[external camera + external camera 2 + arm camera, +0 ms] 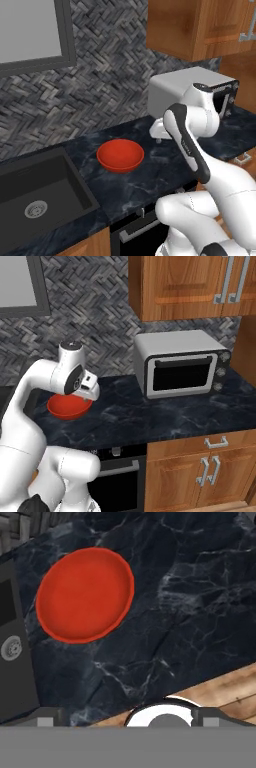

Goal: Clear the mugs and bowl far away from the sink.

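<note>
A: Where is the bowl [120, 155]?

B: It sits upright on the dark marble counter [165, 172], just beside the rim of the black sink [40, 192], on the side toward the toaster oven [181, 363]. It is glossy red-orange and nothing lies in it.

A: And from the hand?

B: The hand view looks down on the bowl [85, 594] at upper left, with an edge of the sink [12, 647] and its round metal drain along the left.

A: Is the gripper near it?

B: The gripper [90, 390] hangs above the counter, near the bowl [67, 407] and apart from it, touching nothing. Its jaws are spread wide with nothing between them.

A: What surrounds this?

B: A herringbone tile wall [95, 65] rises behind the counter, wooden cabinets [185, 286] hang above the toaster oven, and wooden drawers with metal handles [210, 466] stand below the counter.
</note>
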Robot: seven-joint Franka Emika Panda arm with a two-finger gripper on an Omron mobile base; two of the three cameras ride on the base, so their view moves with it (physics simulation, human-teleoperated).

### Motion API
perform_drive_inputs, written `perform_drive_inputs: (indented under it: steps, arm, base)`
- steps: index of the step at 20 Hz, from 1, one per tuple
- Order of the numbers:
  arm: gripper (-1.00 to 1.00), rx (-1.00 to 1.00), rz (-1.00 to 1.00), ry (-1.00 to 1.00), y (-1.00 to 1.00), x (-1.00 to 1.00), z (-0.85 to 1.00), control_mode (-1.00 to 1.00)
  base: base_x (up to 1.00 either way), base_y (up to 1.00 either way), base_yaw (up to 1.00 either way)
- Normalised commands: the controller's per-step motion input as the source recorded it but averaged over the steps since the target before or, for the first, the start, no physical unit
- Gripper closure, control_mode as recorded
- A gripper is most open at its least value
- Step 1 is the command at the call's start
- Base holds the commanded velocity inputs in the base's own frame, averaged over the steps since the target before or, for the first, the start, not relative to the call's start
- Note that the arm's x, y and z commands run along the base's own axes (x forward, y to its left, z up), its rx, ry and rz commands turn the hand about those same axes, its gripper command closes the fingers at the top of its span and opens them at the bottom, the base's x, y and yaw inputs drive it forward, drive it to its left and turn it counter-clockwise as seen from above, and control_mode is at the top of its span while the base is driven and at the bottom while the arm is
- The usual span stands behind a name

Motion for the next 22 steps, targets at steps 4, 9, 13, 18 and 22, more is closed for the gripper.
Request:
perform_drive_inputs:
  steps: [4, 9, 13, 18, 22]
  arm:
    - [-1.00, 0.00, 0.03, 0.05, 0.15, 0.28, -0.37, -1.00]
    - [-1.00, 0.00, 0.02, 0.05, 0.15, 0.27, -0.41, -1.00]
    - [-1.00, 0.00, 0.03, 0.03, 0.04, 0.23, -0.34, -1.00]
    - [-1.00, -0.01, 0.02, 0.01, 0.00, 0.16, -0.21, -1.00]
    - [-1.00, 0.01, 0.00, 0.00, 0.00, 0.22, -0.25, -1.00]
  base:
    - [0.00, 0.00, 0.00]
    - [0.00, 0.00, 0.00]
    - [0.00, 0.00, 0.00]
    - [0.00, 0.00, 0.00]
    - [0.00, 0.00, 0.00]
